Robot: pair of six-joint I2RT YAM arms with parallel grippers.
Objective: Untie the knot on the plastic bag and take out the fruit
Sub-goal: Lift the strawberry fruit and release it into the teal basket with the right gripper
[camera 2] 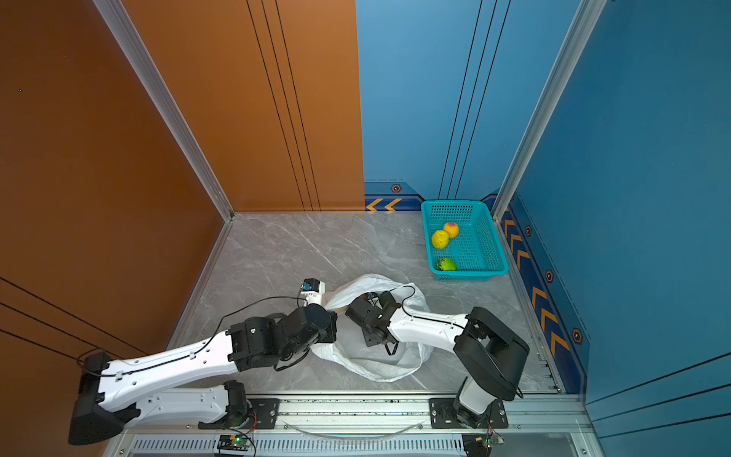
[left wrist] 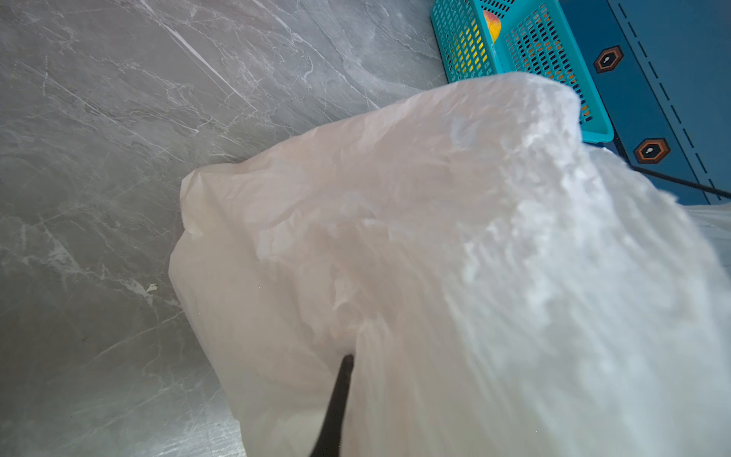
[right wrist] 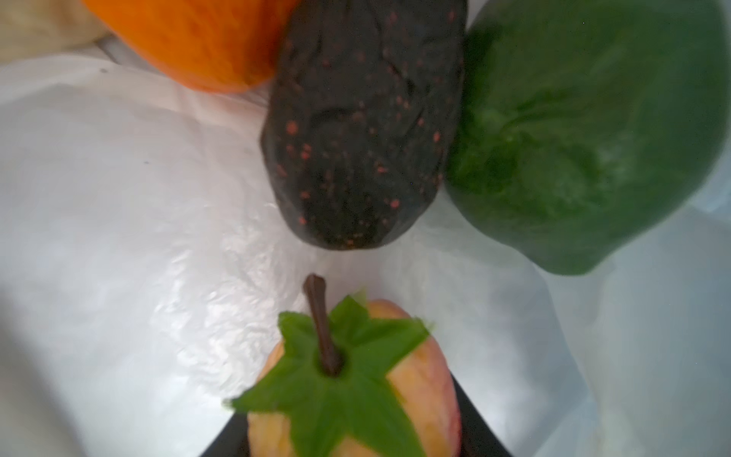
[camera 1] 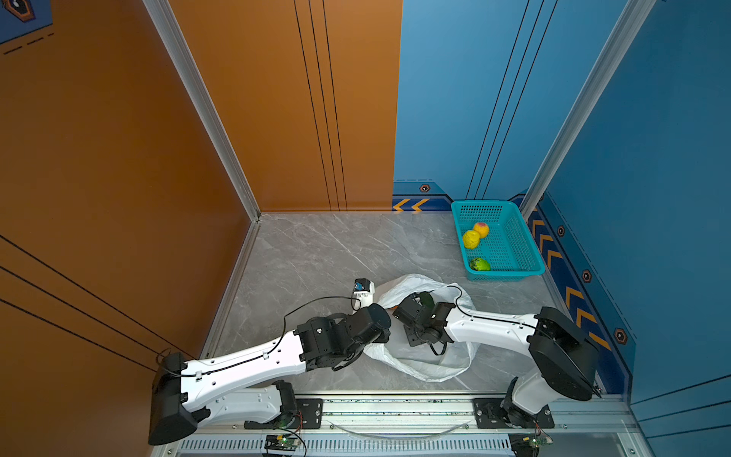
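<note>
The white plastic bag (camera 1: 427, 368) lies open near the table's front, in both top views (camera 2: 379, 368). The knot is out of view. My left gripper (left wrist: 356, 403) is shut on the bag's left edge. One black finger (left wrist: 336, 403) shows and plastic drapes over the other. My right gripper (right wrist: 352, 415) is inside the bag, shut on a peach-coloured fruit (right wrist: 419, 387) with green leaves and a brown stem. Beyond it in the bag lie an orange fruit (right wrist: 197, 39), a black speckled fruit (right wrist: 364, 126) and a dark green fruit (right wrist: 593, 130).
A teal basket (camera 1: 510, 274) stands at the back right against the blue wall. It holds a yellow fruit (camera 1: 470, 239), a peach-coloured fruit (camera 1: 481, 229) and a green fruit (camera 1: 480, 264). Both arms reach in from the metal rail (camera 1: 395, 407) at the front.
</note>
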